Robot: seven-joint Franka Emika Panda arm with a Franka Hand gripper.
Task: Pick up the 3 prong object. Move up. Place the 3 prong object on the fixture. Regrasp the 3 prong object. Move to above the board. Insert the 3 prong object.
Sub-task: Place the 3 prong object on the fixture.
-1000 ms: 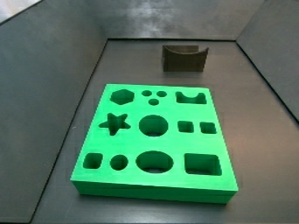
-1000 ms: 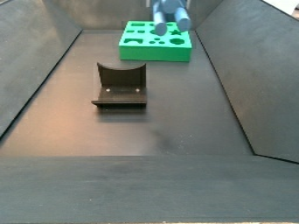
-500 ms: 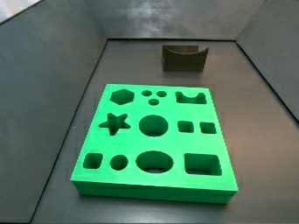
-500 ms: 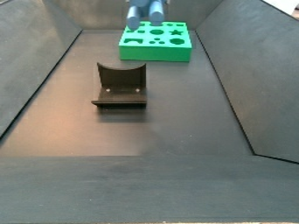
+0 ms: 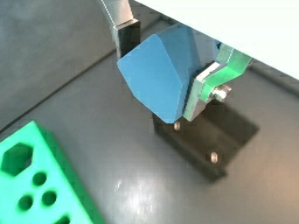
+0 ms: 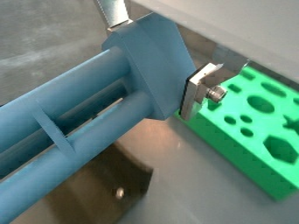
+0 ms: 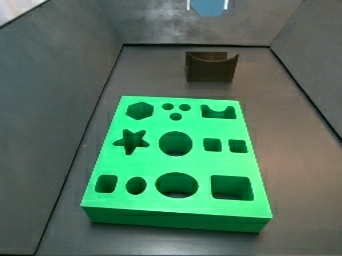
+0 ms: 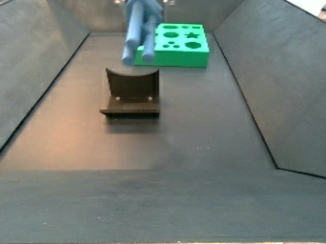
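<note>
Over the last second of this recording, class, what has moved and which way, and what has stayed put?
The gripper, shut on the pale blue elongated 3 prong object, carried it from over the bright green board towards the dark notched fixture; it now hangs above the fixture. In a side view its tip has appeared at the top edge. Nothing was released. The board and the fixture have not moved.

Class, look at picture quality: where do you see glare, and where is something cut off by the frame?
In a wrist view, glare streaks the dark floor beside the board; in a side view, the 3 prong object is cropped at the top edge; in a wrist view, the gripper holds it.
</note>
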